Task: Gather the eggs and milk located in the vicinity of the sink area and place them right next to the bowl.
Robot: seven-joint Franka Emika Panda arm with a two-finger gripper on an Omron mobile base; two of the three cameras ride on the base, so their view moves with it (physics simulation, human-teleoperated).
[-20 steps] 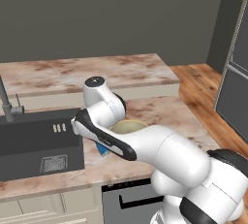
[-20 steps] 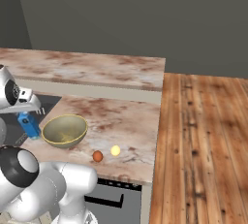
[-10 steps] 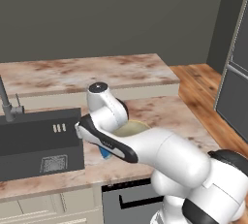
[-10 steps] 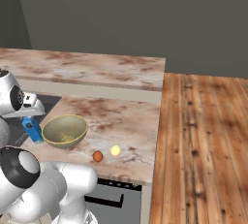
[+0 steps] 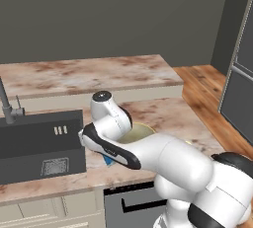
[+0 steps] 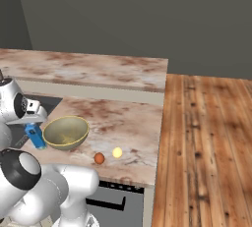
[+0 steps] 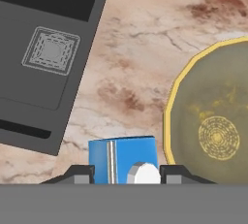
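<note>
On table (image 6: 133, 123) between sink (image 7: 43, 58) and bowl (image 6: 65, 131): milk carton (image 7: 123, 160), upright, just beside bowl, between claw (image 7: 126, 173) tips; grip or release, cannot tell. Brown egg (image 6: 99, 158), cream egg (image 6: 117, 152) near bowl. Task judged nearly complete.

The arm hides most of the milk (image 5: 107, 160); bowl (image 7: 213, 121) cropped

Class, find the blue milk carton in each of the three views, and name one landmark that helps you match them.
Left base view: milk carton, low centre, mostly behind the arm.
Right base view: far left, beside the bowl.
Hand view: bottom centre, between sink and bowl.
Shared landmark: the bowl.
</note>
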